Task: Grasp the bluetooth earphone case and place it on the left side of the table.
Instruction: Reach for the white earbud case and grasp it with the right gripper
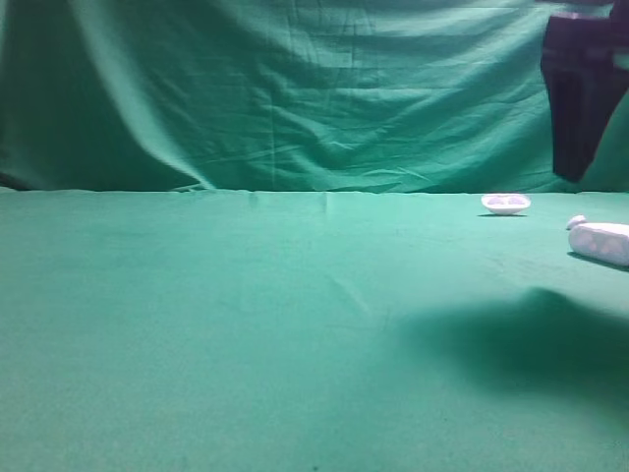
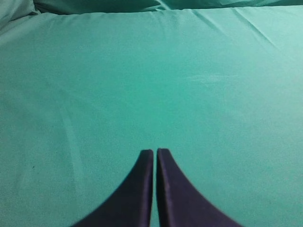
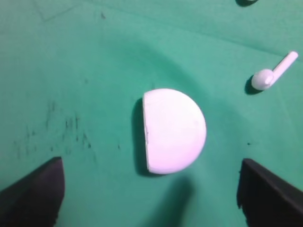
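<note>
Right tool [image 3: 149, 189] hangs open above the white earphone case [image 3: 174, 131], near the bench's [image 1: 246, 324] right edge; left tool [image 2: 155, 156] closed, empty; approach step; next, descend and close.

1. Right arm: dark, blocky wrist-and-gripper assembly [image 1: 582, 98] hangs at the upper right of the high view, well above the green cloth-covered table [image 1: 246, 324], pointing down, partly cut off by the frame edge.
2. Right gripper [image 3: 151, 189]: two dark fingers [image 3: 35, 194] spread wide to the lower corners of its wrist view, nothing between the tips, no contact with anything.
3. Left gripper [image 2: 155, 153]: two dark curved fingers [image 2: 137, 189] pressed almost together, only a thin slit between them, holding nothing, above the cloth.
4. Left arm does not show in the high view.
</note>
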{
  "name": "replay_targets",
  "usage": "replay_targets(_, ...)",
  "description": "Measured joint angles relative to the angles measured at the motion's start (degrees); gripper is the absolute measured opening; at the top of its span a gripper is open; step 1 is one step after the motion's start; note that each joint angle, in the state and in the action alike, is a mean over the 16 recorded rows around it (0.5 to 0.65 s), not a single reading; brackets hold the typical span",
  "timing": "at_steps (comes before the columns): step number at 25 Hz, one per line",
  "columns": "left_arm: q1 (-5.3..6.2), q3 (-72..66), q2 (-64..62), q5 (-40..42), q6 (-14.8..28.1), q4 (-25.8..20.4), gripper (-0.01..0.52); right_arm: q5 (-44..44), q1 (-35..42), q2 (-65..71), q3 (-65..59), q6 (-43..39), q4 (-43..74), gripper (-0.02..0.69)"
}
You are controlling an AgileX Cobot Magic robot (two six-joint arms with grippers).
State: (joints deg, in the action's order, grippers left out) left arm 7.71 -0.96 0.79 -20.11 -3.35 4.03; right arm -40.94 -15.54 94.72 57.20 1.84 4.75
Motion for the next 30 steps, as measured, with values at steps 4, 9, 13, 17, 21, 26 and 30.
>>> replay_targets(4,0.0,0.0,0.0,0.0,0.0,0.0,0.0,1.16,0.0,3.49,0.95,-0.66,0.95,0.601)
replay_targets(9,0.0,0.0,0.0,0.0,0.0,0.0,0.0,2.37,0.0,6.32,1.48,-1.02,1.5,0.51)
replay_targets(13,0.0,0.0,0.0,0.0,0.0,0.0,0.0,2.85,0.0,7.49,1.8,-1.12,1.88,0.424)
replay_targets(17,0.0,0.0,0.0,0.0,0.0,0.0,0.0,2.14,-0.12,7.93,3.12,-1.31,2.21,0.349)
replay_targets(21,0.0,0.0,0.0,0.0,0.0,0.0,0.0,0.22,-1.23,8.1,6.8,-1.67,2.39,0.306)
replay_targets(26,0.0,0.0,0.0,0.0,0.0,0.0,0.0,-2.77,-5.32,9.02,15.71,-2.1,1.99,0.299)
replay_targets(30,0.0,0.0,0.0,0.0,0.0,0.0,0.0,-5.84,-10.85,12.15,26.76,-2.37,1.32,0.299)
